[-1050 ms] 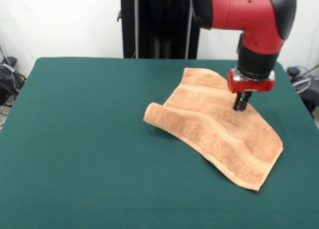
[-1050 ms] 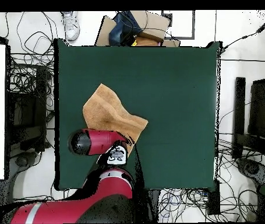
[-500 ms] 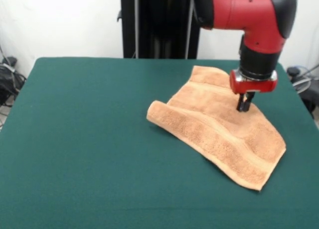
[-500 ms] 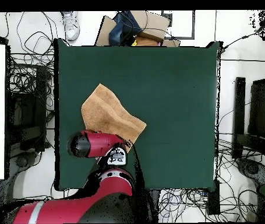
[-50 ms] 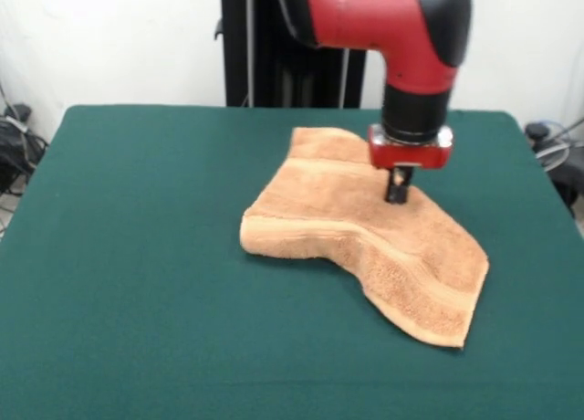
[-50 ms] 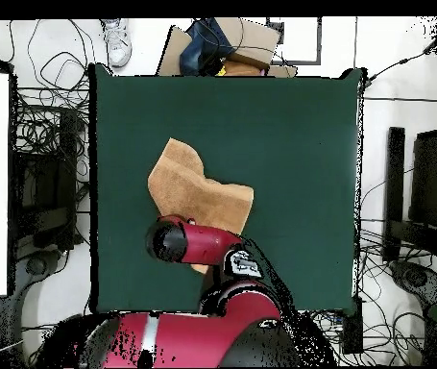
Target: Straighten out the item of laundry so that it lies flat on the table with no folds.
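towel: light orange-tan terry-cloth towel (image 5: 365,228), right of centre on dark green felt table (image 5: 137,256); 9 o'clock edge doubled under
gripper: black gripper (image 5: 397,190), tips together, pinching cloth near 1 o'clock
step: drag low toward 9 o'clock, so fold opens

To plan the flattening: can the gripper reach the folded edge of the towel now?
Probably yes. The gripper sits on the towel; the folded edge lies nearby, unobstructed.
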Robot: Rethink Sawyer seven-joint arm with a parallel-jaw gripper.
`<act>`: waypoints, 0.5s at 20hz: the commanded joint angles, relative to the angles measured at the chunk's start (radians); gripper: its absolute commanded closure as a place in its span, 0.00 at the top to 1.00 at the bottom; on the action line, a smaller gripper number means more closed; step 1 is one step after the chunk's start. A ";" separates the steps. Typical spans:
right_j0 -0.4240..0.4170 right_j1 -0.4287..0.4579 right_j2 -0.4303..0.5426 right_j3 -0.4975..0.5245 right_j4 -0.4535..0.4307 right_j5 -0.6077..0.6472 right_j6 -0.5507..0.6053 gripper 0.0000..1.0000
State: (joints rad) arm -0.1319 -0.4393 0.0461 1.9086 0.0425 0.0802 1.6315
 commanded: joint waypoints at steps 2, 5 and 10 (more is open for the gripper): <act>-0.042 0.096 0.044 0.066 -0.043 -0.138 0.199 0.00; -0.002 0.100 0.046 0.070 -0.032 -0.154 0.212 0.00; 0.070 0.100 0.059 0.088 0.003 -0.174 0.239 0.00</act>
State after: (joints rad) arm -0.1268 -0.4392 0.0444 1.9439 0.0344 -0.0183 1.6315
